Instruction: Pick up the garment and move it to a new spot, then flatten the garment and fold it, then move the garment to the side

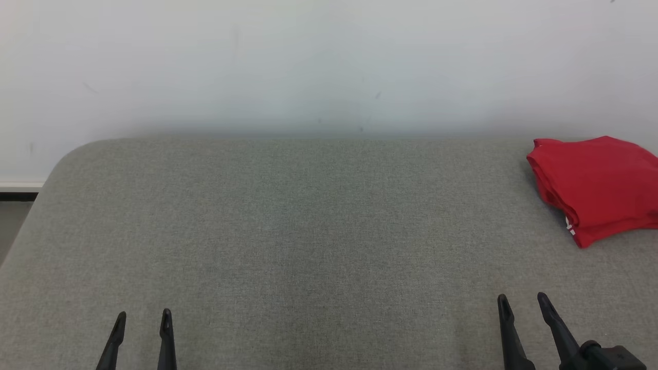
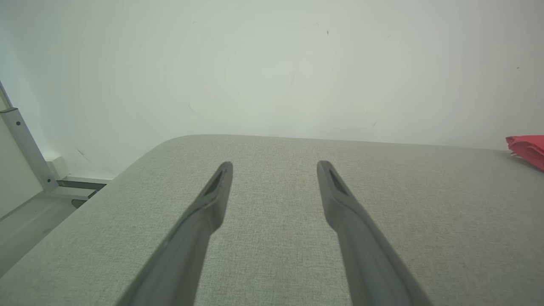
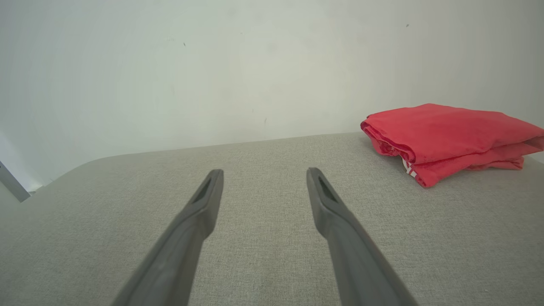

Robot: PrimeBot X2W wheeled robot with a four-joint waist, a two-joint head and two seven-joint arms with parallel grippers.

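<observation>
Head view: a folded red cloth garment (image 1: 596,185) is seen mid-right on the grey fabric table (image 1: 308,231); left gripper (image 1: 141,318) and right gripper (image 1: 524,303) are spread, empty. Left wrist view: nothing is held. Right wrist view: nothing is held.

Grey woven-fabric surface (image 1: 308,231), wide and flat, rounded at the far left corner. Lying directly on it, over at the far right near the back edge: red garment (image 1: 599,185), folded into a compact stack, bit of white showing at the near corner.
</observation>
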